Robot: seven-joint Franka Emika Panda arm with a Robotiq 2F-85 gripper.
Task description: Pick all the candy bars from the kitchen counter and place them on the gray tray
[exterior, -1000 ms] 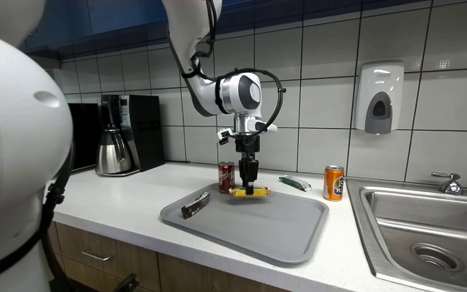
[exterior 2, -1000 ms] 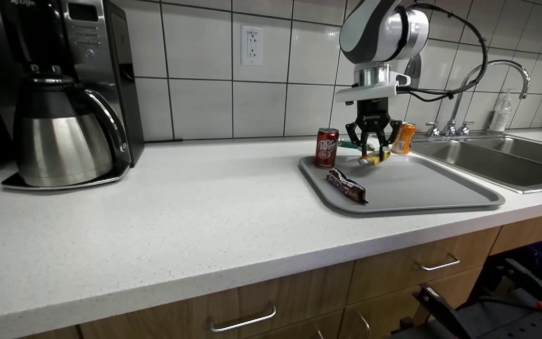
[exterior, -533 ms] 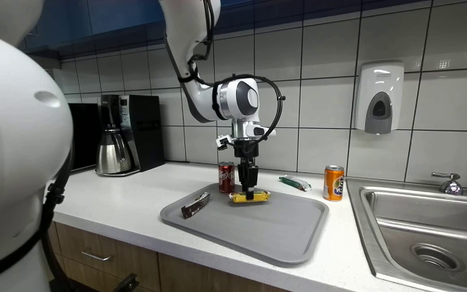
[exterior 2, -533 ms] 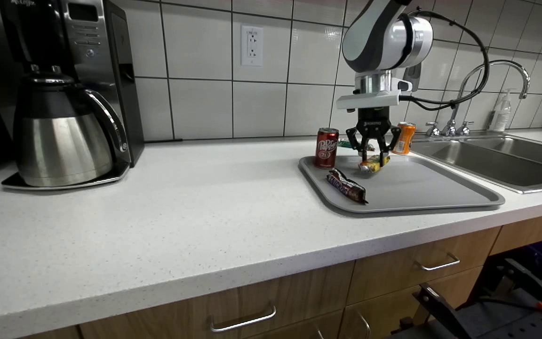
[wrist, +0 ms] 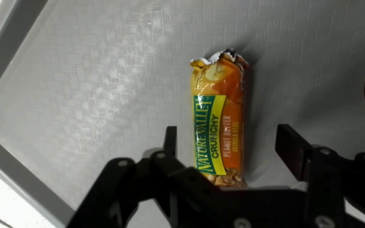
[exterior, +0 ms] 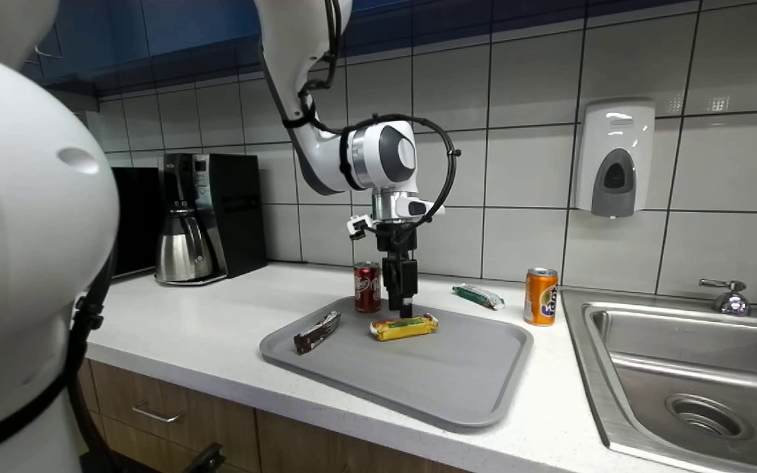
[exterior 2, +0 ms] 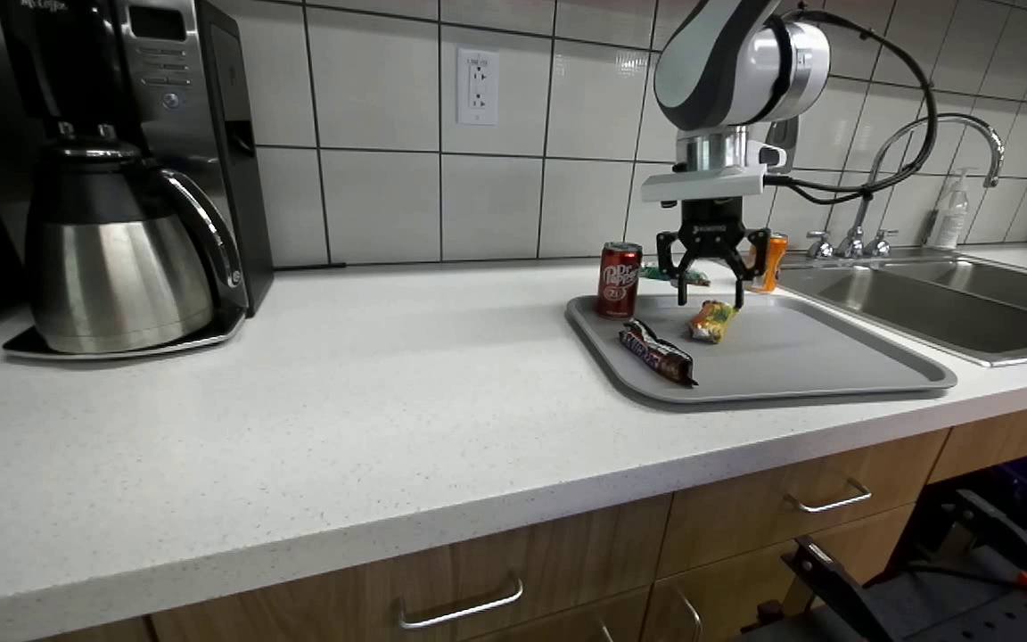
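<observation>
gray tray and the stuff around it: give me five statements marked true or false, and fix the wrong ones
The yellow bar lies on the gray tray. True.
The yellow bar is gripped. False: the gripper is open, its jaws clear of the bar on either side in the wrist view.
The dark bar lies on the tray. True.
All three bars are on the tray. False: the green bar lies on the counter.
The orange can stands upright. True.

Tiled wall (exterior: 529, 167) below blue cabinets (exterior: 204, 26)
</observation>
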